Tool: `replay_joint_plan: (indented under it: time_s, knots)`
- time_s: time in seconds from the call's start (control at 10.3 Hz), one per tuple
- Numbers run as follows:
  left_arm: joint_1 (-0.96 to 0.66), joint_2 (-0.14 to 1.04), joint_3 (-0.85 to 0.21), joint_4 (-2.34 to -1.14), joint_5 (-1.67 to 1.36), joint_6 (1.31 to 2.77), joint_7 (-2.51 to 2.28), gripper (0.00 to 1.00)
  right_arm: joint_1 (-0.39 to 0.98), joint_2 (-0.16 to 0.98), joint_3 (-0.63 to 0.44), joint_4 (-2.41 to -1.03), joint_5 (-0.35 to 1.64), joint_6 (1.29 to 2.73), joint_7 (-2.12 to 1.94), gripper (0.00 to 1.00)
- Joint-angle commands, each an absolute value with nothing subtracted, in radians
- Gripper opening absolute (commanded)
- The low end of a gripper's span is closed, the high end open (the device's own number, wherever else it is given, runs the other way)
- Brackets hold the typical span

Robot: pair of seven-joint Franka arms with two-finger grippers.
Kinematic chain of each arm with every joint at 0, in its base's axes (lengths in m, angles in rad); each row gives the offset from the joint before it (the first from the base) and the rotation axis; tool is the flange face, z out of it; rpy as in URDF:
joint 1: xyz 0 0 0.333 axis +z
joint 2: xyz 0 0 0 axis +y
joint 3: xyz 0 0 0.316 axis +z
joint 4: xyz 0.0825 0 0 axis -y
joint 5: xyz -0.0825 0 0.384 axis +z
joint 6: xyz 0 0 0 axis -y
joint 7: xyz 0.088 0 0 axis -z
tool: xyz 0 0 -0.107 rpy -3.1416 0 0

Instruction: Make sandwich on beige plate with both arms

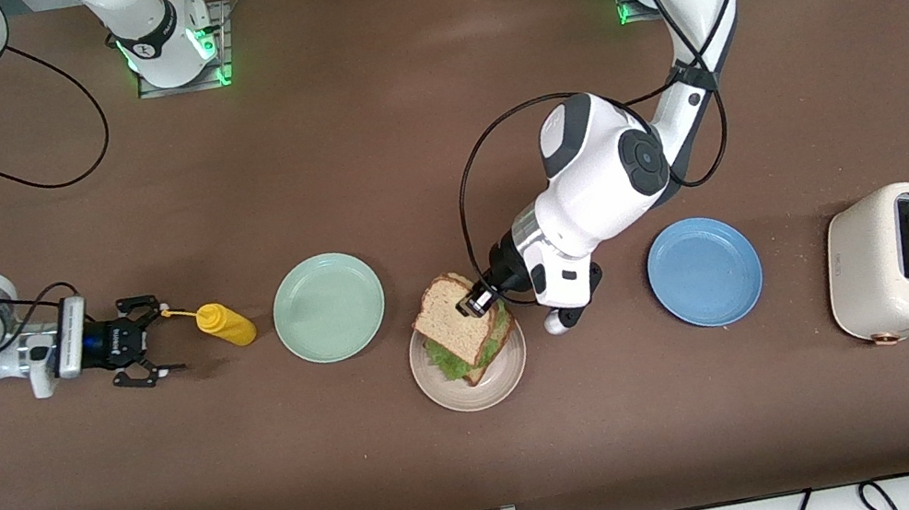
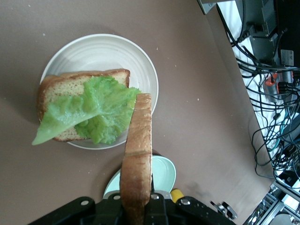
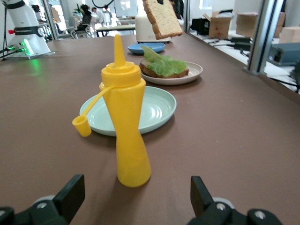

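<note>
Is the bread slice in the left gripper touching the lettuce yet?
Apart. The right wrist view shows the top bread slice hanging in the air, with clear space between it and the lettuce on the beige plate.

In the left wrist view, the left gripper (image 2: 137,206) clamps a bread slice (image 2: 137,164) by its edge, held upright and edge-on, with its free end over the beige plate (image 2: 140,61). On that plate lies a second bread slice (image 2: 63,84) with a ruffled green lettuce leaf (image 2: 91,112) spread over it, one tip of the leaf hanging past the plate's rim. Part of a mint-green plate (image 2: 164,171) shows beside the held slice, with a small piece of something yellow (image 2: 176,194) at its edge, all on the brown table (image 2: 197,117).
</note>
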State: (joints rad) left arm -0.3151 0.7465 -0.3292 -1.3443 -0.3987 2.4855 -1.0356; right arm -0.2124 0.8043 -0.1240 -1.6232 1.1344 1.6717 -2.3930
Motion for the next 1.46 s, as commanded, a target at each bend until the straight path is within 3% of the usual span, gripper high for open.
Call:
replay_joint_plan:
  time_s: [0.0, 0.39, 0.97, 1.36]
  knots:
    - [-0.322, 0.782, -0.324, -1.328, -0.430, 2.541, -1.032, 0.00, -0.184, 0.675, -0.164, -1.640, 1.016, 1.716, -2.179, 1.00]
    - [-0.337, 0.830, -0.319, -1.327, -0.426, 2.641, -1.032, 0.00, -0.170, 0.482, -0.170, -1.643, 0.760, 1.730, -1.672, 1.00]
    - [-0.359, 0.853, -0.302, -1.328, -0.420, 2.674, -1.031, 0.00, -0.052, 0.191, -0.166, -1.641, 0.257, 1.718, -0.911, 1.00]
    - [-0.370, 0.874, -0.296, -1.328, -0.417, 2.674, -1.029, 0.00, 0.026, 0.077, -0.158, -1.641, 0.062, 1.640, -0.395, 1.00]
